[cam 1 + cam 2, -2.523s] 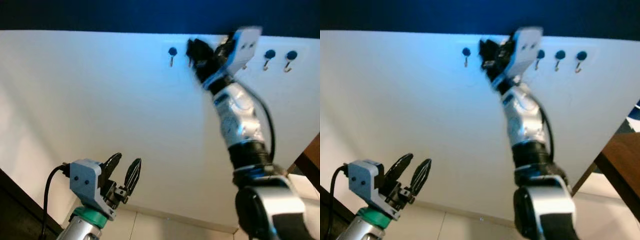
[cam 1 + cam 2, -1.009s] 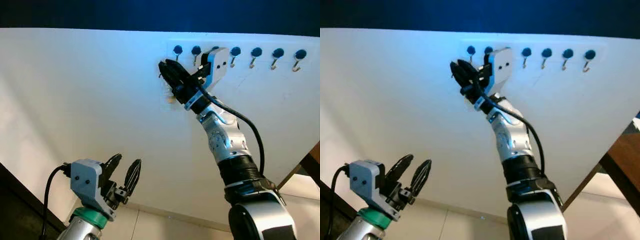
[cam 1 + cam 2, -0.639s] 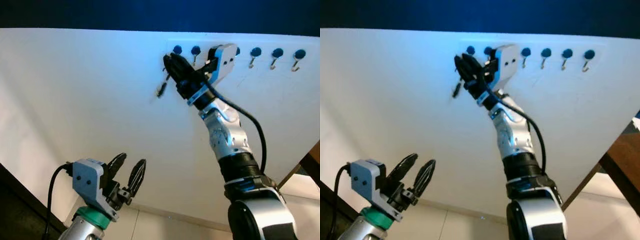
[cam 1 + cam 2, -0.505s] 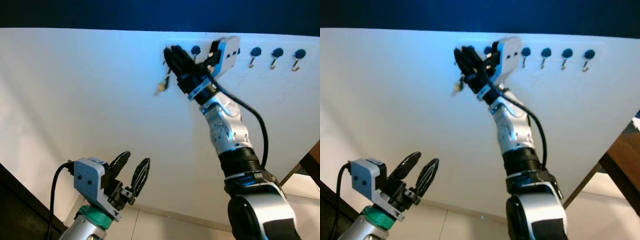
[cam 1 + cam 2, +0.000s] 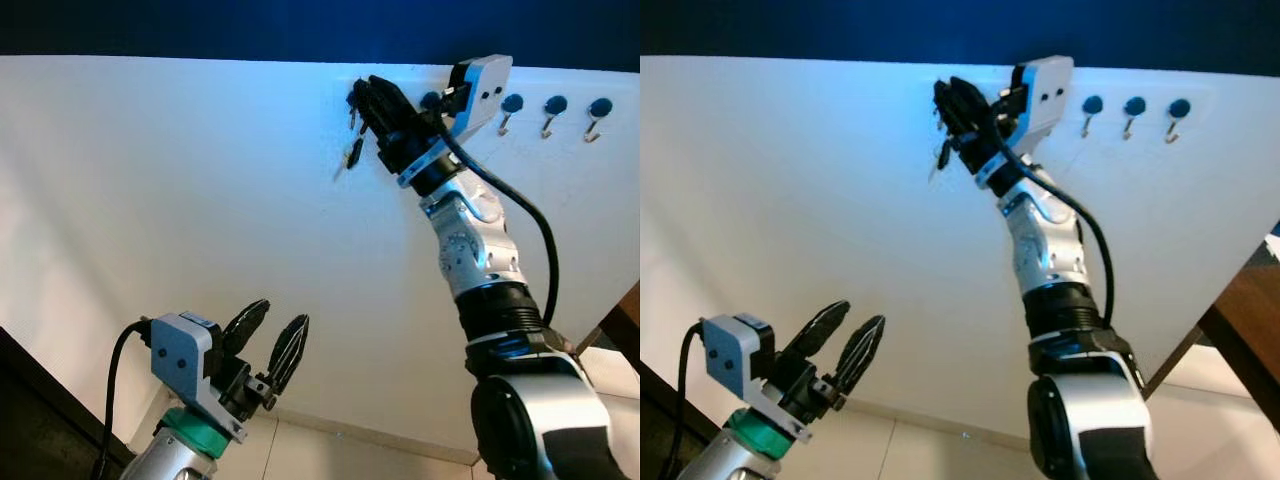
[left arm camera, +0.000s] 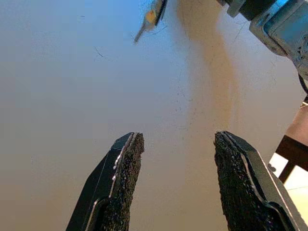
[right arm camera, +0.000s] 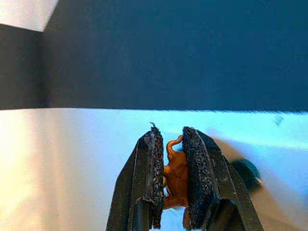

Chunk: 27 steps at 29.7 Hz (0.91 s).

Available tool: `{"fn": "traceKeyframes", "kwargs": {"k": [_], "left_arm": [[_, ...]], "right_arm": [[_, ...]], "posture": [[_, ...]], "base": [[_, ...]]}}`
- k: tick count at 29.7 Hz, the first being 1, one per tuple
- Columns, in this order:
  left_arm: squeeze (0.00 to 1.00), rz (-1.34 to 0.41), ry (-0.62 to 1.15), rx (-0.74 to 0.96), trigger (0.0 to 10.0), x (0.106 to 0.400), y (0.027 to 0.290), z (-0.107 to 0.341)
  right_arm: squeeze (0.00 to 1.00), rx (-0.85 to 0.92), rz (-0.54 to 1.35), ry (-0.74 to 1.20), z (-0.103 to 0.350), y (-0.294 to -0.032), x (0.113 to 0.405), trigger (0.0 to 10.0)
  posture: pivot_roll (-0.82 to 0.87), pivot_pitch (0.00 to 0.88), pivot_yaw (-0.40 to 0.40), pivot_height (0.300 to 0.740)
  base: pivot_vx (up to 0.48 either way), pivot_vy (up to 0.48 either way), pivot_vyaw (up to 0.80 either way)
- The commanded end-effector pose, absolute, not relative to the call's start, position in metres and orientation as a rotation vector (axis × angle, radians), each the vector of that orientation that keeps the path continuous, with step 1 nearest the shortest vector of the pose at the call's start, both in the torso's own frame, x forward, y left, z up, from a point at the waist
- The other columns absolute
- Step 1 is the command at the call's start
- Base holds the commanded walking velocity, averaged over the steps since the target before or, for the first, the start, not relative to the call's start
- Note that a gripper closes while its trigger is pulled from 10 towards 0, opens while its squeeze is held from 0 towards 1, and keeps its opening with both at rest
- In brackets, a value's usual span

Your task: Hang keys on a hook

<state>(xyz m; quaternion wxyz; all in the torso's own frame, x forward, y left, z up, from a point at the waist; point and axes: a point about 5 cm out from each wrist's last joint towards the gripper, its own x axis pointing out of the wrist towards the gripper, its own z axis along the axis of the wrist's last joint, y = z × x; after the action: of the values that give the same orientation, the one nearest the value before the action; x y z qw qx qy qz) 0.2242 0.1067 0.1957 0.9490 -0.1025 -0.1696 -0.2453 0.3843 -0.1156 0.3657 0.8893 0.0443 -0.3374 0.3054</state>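
- The right claw [image 5: 372, 103] is raised high against the white wall [image 5: 180, 200], right at the leftmost end of the row of blue-capped metal hooks [image 5: 553, 108].
- Its black fingers [image 7: 155, 168] are clenched on an orange key tag [image 7: 176, 179], seen in the right wrist view squeezed between the rough pads.
- The dark bunch of keys [image 5: 353, 150] dangles just below that claw, swinging clear of the wall and tilted off to one side.
- Is the ring on a hook yet? I cannot tell; the claw itself covers the spot.
- My read: the carry-up is done and the threading is in progress. Settling the ring on the hook and letting go remain.
- The left claw [image 5: 267, 340] waits low down, well apart from the action, fingers spread and holding nothing.
- From its wrist view, the keys hang far off on the wall beyond the two pads [image 6: 126, 163].
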Motion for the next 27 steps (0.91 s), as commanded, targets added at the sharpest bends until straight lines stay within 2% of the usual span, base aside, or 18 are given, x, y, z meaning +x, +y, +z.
{"fn": "traceKeyframes", "kwargs": {"k": [1, 4, 17, 27], "left_arm": [[0.0, -0.513, -0.339, -0.207, 10.0, 0.222, 0.107, 0.196], [0.0, -0.516, -0.336, -0.209, 10.0, 0.221, 0.107, 0.196], [0.0, -0.521, -0.332, -0.209, 10.0, 0.222, 0.107, 0.195], [0.0, -0.521, -0.331, -0.208, 10.0, 0.222, 0.107, 0.195]], "right_arm": [[0.0, 0.093, 0.565, -0.674, 0.359, -0.13, 0.388, 10.0], [0.0, 0.105, 0.51, -0.661, 0.355, -0.144, 0.39, 10.0], [0.0, 0.108, 0.44, -0.645, 0.345, -0.163, 0.39, 10.0], [0.0, 0.109, 0.448, -0.64, 0.339, -0.163, 0.388, 10.0]], "posture": [[-0.12, 0.096, 0.134, 0.74], [-0.12, 0.099, 0.143, 0.74], [-0.12, 0.094, 0.143, 0.74], [-0.12, 0.094, 0.143, 0.74]], "base": [[0.0, 0.0, 0.0], [0.0, 0.0, 0.0], [0.0, 0.0, 0.0], [0.0, 0.0, 0.0]]}}
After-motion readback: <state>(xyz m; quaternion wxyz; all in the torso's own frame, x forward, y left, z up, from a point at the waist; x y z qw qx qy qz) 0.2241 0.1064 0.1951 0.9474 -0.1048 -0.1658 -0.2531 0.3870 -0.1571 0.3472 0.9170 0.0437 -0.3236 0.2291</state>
